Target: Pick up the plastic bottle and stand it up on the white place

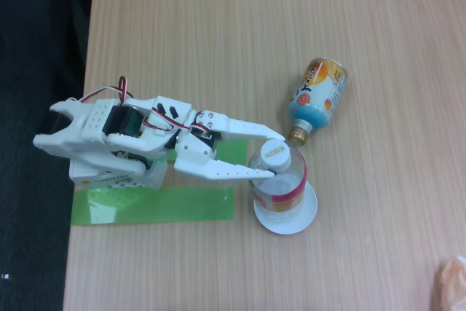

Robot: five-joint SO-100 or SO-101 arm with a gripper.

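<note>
In the fixed view, which looks down from above, the bottle (280,180) stands upright on the plate (285,222), and the plate lies on the wooden table (364,34), a little below the middle and nearer to the lower edge than to the upper one. The white cap (276,154) of the bottle points up to the camera. The gripper (270,154) reaches from the left and its two white fingers are closed around the neck of the bottle, one finger (247,130) above the cap and the other below it, both touching it. Just beside the cap, to the upper right, lies the can (318,100) on its side; its mouth points down-left and comes very near to the upper finger and the cap, perhaps touching, I cannot tell. Under the arm (109,132), near the left edge of the table, a green tape strip (153,205) is stuck. At the lower right corner an orange thing (451,282) shows partly, and it is blurred.
</note>
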